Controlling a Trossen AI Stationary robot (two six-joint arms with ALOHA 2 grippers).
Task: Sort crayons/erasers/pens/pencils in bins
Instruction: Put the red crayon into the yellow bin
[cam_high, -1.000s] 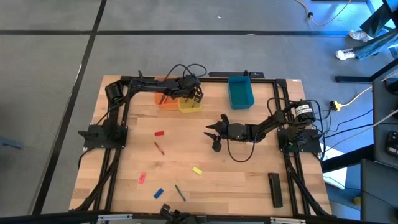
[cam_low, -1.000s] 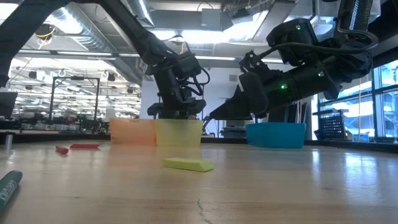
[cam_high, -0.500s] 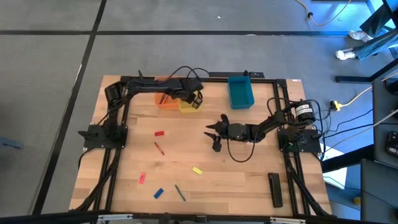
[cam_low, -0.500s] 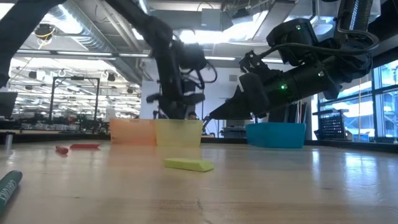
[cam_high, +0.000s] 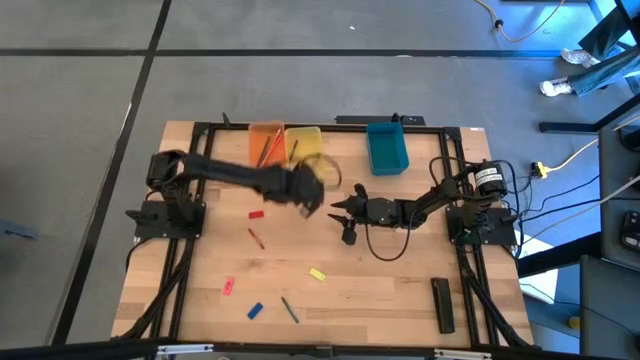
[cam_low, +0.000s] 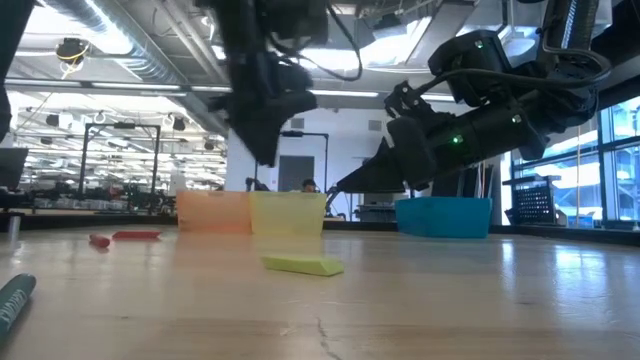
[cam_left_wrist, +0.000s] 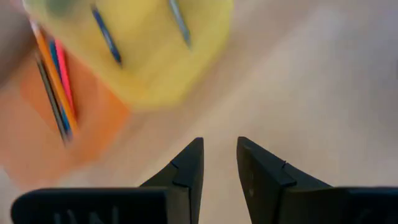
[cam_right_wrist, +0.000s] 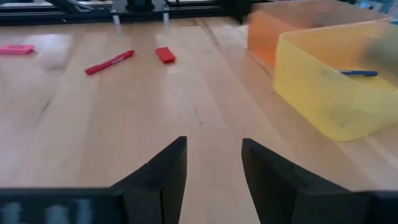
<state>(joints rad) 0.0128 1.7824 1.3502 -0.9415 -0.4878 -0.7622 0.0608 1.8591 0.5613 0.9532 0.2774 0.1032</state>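
Note:
Three bins stand at the table's far side: orange (cam_high: 265, 143), yellow (cam_high: 303, 143) and teal (cam_high: 387, 147). The orange bin (cam_left_wrist: 43, 118) holds pencils and the yellow bin (cam_left_wrist: 137, 43) holds blue pens. My left gripper (cam_high: 305, 192) hovers near the table's middle, in front of the yellow bin, open by a narrow gap and empty (cam_left_wrist: 217, 152). My right gripper (cam_high: 338, 210) is open and empty (cam_right_wrist: 211, 155), just right of it. A red eraser (cam_high: 256, 214), yellow eraser (cam_high: 317, 274), pink eraser (cam_high: 228, 286) and blue eraser (cam_high: 255, 311) lie flat on the table.
A red pen (cam_high: 257, 237) lies near the red eraser, and a green pen (cam_high: 289, 310) lies near the front edge. A long black bar (cam_high: 442, 303) lies at the front right. Dark frame rails run along the table's left, right and far sides.
My left gripper has left the place above the yellow bin and swung fast toward the table's near edge and middle, rising as it went. It now hovers beside my right gripper. The bins and loose items have stayed put.

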